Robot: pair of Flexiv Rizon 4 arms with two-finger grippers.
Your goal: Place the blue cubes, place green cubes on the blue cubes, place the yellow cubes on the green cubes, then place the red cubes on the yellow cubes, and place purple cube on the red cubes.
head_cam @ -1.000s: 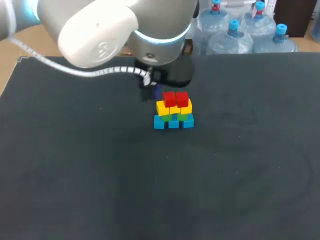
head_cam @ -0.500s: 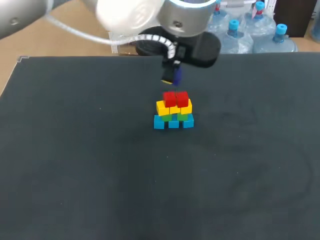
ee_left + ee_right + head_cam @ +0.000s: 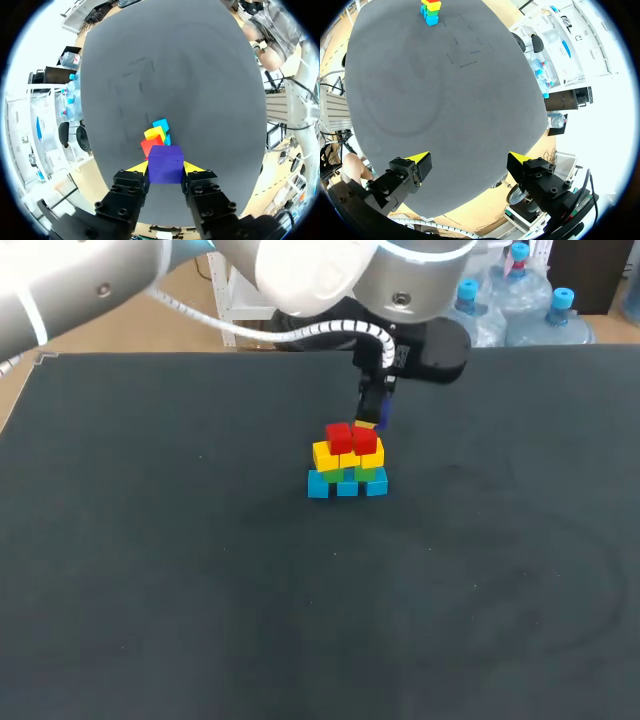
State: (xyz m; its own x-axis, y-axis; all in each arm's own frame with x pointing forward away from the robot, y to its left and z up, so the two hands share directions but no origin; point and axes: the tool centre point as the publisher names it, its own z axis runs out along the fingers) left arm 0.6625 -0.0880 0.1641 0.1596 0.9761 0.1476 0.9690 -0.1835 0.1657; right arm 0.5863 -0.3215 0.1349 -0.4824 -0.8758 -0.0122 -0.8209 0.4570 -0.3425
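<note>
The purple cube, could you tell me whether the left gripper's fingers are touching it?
Touching. The left wrist view shows the left gripper with a yellow tip pressed flat against each side of the purple cube.

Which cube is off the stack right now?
The purple cube: it alone is gripped in the left pincer, near the red cubes; all the rest are stacked.

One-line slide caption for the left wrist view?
Left gripper shut on a purple cube, with the red-topped stack of coloured cubes just ahead.
</note>
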